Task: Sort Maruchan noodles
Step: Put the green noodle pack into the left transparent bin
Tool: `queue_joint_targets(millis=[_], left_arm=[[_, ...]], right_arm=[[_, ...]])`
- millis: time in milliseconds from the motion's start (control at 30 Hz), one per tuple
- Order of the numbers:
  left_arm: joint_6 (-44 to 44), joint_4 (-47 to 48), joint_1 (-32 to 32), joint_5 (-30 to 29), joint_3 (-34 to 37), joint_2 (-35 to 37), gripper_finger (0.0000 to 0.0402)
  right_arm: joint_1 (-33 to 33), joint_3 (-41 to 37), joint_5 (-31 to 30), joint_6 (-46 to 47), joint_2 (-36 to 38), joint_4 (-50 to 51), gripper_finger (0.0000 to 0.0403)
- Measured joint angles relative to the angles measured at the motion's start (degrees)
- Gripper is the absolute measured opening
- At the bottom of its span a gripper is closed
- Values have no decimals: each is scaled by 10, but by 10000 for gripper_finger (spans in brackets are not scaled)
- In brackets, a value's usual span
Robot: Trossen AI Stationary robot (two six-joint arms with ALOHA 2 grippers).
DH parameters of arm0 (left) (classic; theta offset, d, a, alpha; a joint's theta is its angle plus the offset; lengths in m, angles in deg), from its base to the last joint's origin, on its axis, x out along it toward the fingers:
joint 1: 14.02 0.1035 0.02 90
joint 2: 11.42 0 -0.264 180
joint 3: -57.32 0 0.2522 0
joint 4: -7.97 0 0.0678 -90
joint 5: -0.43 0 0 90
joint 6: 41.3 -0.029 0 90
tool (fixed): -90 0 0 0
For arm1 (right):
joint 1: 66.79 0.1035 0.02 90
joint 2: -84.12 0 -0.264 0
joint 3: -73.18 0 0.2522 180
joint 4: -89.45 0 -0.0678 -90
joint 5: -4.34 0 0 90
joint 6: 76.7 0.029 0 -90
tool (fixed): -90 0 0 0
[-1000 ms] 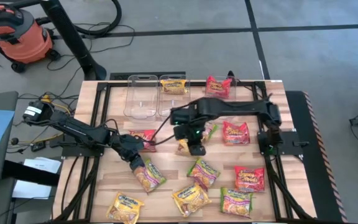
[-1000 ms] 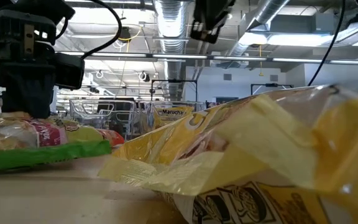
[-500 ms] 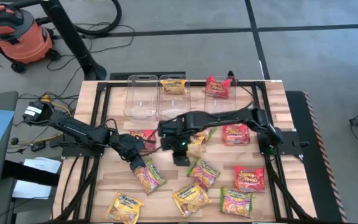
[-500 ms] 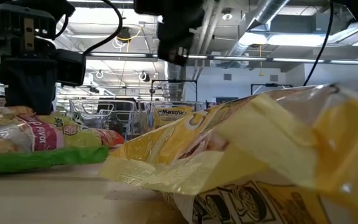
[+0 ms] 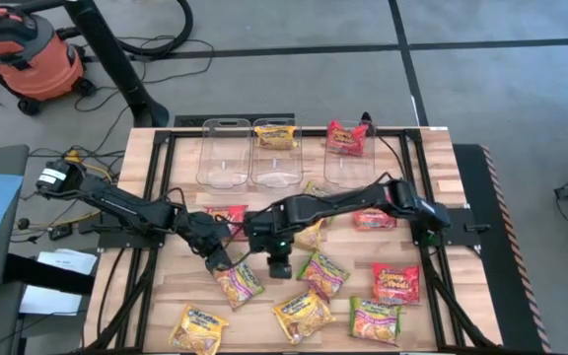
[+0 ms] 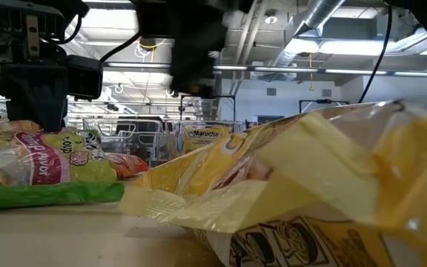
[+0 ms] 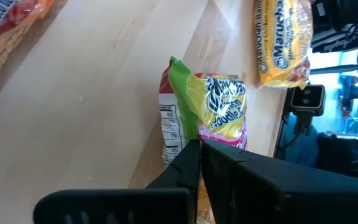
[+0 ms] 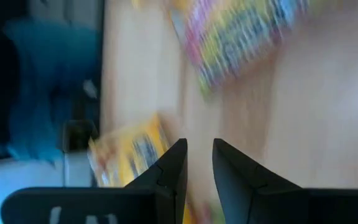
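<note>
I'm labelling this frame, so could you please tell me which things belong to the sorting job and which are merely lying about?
Job:
- noodle packets loose on the table
- green packet at the left end effector
- right end effector
- three clear bins, two already holding a packet

Lying about:
- orange vacuum and hose
- cables on the floor

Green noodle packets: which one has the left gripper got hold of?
The green packet at the left gripper, left of the table's middle. The other green packets lie free to its right.
</note>
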Motion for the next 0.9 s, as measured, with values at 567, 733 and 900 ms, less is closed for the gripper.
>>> queue_joint_targets(millis=[567,733,900], left_arm=[[4,-9,0,15,0,0,0],[12,-9,0,26,0,0,0],[17,-9,0,26,0,0,0]], right_arm=[[-19,-2,47,-15,-25,-62,101],[-25,-2,47,-18,-25,-56,101],[-27,-2,47,-21,-25,-55,101]])
